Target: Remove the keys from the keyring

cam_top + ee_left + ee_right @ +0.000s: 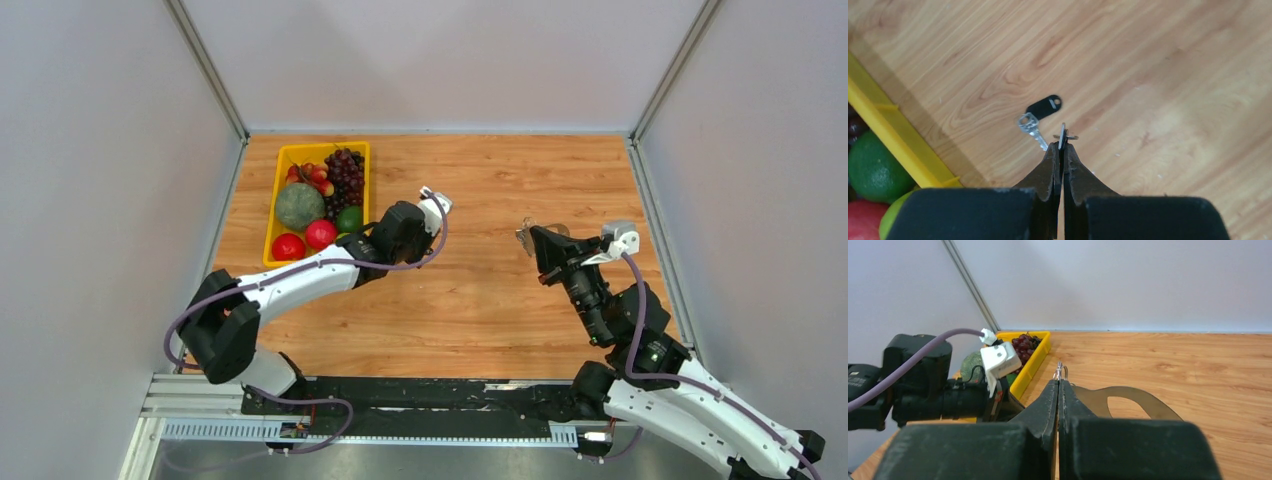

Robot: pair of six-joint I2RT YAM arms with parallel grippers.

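My left gripper is shut on a thin black flat piece, seen edge-on, with a small silver ring across its tip. It hovers above the wooden table. Below it on the table lie a black-headed key piece and a small silver key. In the top view the left gripper sits near the yellow tray. My right gripper is shut on a thin silver wire loop, the keyring, which pokes out above its tips. In the top view the right gripper is raised at mid-right, apart from the left one.
A yellow tray of fruit (grapes, melon, apples) stands at the back left, close to the left arm; its rim shows in the left wrist view. A flat grey-brown looped shape lies beside the right fingers. Grey walls enclose the table.
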